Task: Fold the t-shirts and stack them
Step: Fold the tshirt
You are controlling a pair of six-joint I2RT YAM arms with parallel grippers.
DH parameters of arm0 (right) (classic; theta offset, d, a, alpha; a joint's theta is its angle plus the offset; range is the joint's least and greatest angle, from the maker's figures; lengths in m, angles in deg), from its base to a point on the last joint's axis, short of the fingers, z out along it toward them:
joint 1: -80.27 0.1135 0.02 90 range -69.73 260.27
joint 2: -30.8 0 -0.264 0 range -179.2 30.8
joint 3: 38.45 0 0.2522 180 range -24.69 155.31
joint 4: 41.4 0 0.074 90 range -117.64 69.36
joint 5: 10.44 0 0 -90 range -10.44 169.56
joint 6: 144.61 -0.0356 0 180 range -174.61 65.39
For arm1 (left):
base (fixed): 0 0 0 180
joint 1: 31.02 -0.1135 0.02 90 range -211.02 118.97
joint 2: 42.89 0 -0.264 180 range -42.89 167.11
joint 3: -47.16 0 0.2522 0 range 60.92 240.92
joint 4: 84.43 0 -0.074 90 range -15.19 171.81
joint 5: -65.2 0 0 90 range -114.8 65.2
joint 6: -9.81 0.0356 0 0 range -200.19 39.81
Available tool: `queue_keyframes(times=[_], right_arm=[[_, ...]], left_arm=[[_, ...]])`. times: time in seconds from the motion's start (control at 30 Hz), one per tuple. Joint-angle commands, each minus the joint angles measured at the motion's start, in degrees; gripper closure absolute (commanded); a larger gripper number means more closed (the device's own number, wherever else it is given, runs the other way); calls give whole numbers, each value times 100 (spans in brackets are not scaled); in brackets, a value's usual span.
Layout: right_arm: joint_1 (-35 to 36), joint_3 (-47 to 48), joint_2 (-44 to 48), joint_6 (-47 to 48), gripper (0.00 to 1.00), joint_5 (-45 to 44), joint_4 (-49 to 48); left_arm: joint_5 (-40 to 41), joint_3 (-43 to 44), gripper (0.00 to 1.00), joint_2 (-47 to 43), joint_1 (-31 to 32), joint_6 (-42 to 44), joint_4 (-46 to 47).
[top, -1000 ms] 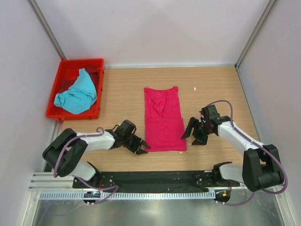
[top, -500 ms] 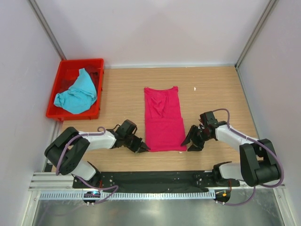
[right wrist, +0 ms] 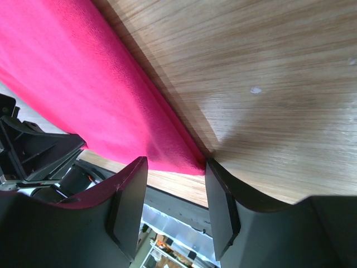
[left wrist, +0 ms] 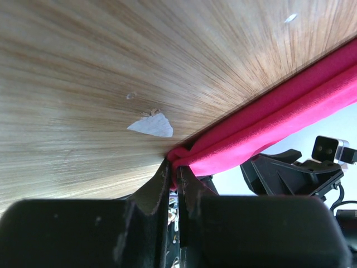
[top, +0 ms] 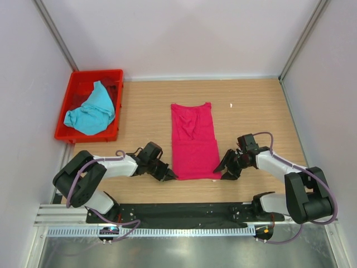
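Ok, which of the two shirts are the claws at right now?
The magenta-pink shirt, partly folded mid-table: the left claw pinches its near left corner, the right claw straddles the other, open. The turquoise shirt lies crumpled in the red crate.

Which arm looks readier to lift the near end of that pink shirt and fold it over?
Left. The left fingers are shut on the pink shirt at its near-left corner, while the right fingers stand open on either side of the near-right corner, gripping nothing yet.
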State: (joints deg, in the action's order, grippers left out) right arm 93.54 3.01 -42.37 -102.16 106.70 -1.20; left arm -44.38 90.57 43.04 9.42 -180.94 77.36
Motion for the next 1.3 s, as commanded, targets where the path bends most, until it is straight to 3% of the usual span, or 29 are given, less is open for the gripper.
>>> queue_keyframes(times=[0.0, 0.27, 0.43, 0.83, 1.13, 1.23, 1.27], right_arm=[[26, -212, 74, 97, 48, -744, 379], [26, -467, 417, -26, 46, -771, 556], [26, -678, 391, -561, 46, -551, 99], [8, -960, 602, -1476, 50, -1157, -305], [-1, -1083, 251, -1442, 64, -1228, -850], [-1, -1118, 127, -1336, 73, -1228, -938], [-1, -1127, 110, -1301, 81, -1237, -956]], left_arm=[[498, -65, 94, 108, 7, 170, -320], [481, -56, 94, 143, -2, 196, -320], [472, -21, 95, 170, -2, 205, -320], [463, -65, 96, 108, -2, 178, -320], [446, -117, 96, 152, 7, 205, -241], [445, -152, 98, 170, -2, 240, -214], [446, -161, 99, 170, -2, 266, -206]])
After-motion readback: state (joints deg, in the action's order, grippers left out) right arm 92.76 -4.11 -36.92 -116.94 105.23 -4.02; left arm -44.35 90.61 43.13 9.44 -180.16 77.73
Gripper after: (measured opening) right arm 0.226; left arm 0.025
